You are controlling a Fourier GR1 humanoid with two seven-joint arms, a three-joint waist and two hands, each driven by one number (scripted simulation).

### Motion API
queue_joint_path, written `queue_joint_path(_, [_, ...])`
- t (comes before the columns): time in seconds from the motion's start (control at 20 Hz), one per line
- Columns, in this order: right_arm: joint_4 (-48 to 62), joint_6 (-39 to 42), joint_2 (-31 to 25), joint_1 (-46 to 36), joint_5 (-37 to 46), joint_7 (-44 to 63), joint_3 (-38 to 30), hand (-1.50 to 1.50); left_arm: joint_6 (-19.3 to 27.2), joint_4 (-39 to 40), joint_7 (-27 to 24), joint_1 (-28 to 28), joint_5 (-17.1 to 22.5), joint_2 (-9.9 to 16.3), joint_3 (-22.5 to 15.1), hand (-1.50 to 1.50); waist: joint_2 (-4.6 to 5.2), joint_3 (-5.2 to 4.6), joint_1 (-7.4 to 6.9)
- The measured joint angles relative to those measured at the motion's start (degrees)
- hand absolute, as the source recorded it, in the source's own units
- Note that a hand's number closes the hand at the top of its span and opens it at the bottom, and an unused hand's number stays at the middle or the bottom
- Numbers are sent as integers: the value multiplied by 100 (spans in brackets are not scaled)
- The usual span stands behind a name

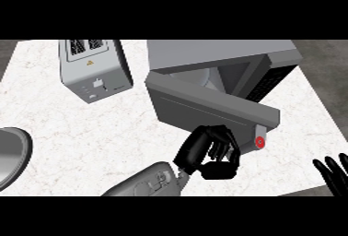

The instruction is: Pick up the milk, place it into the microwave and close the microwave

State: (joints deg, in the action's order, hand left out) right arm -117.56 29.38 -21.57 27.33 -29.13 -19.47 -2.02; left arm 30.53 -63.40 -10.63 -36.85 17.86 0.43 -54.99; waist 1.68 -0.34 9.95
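The grey microwave (224,60) stands at the back right of the counter. Its door (204,103) is swung partway, slanting across the front, and only a narrow strip of the cavity (204,76) shows above it. No milk shows anywhere; I cannot tell whether it is inside. My left hand (204,152) comes in from the lower middle and rests its relaxed fingers against the door's lower outer face, near a red round button (259,142), holding nothing. My right hand (333,173) rests open at the lower right edge, fingers up.
A silver toaster (92,69) stands at the back left. The rim of a grey round plate (12,154) shows at the left edge. White marble counter (88,133) lies between them and the microwave.
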Motion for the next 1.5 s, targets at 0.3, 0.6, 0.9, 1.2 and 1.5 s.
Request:
queue_joint_path(0.3, [-356,-179,-94,12,-266,373,2,-150,312,477,-115,-688,546,-34,182,150,54,4,141])
queue_joint_path(0.6, [-574,-319,-208,-35,-467,649,-62,-150,286,968,-305,-1195,1179,-44,377,150,114,9,227])
queue_joint_path(0.9, [-709,-414,-313,-141,-672,826,-173,-150,221,1388,-547,-1545,1733,-45,606,150,164,15,325])
queue_joint_path(1.2, [-806,-464,-399,-207,-828,943,-268,-150,199,1430,-850,-1523,2154,-45,618,150,144,20,372])
queue_joint_path(1.5, [-854,-492,-451,-315,-1023,1022,-315,-150,195,1379,-1030,-1490,2580,-46,692,150,158,24,418])
